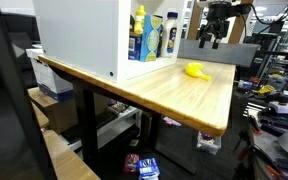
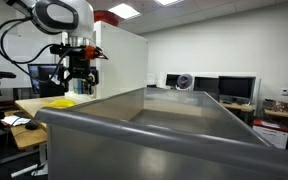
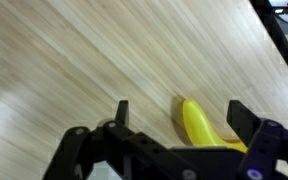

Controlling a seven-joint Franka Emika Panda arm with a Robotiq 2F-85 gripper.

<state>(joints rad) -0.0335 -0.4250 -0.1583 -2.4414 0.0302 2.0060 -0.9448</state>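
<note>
The arm reaches in over the far end of the wooden table (image 1: 164,95), wrist pointing straight down, and the gripper (image 1: 215,40) hovers clear above the banana (image 1: 195,70), touching nothing. The jaws are spread wide and empty. In the wrist view the banana (image 3: 199,122) lies flat on the wood between the two fingers (image 3: 122,110), closer to the one on the picture's right.

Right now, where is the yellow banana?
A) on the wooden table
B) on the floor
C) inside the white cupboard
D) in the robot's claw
A: the banana lies on the wooden table, and the open gripper hangs above it, apart.
</note>
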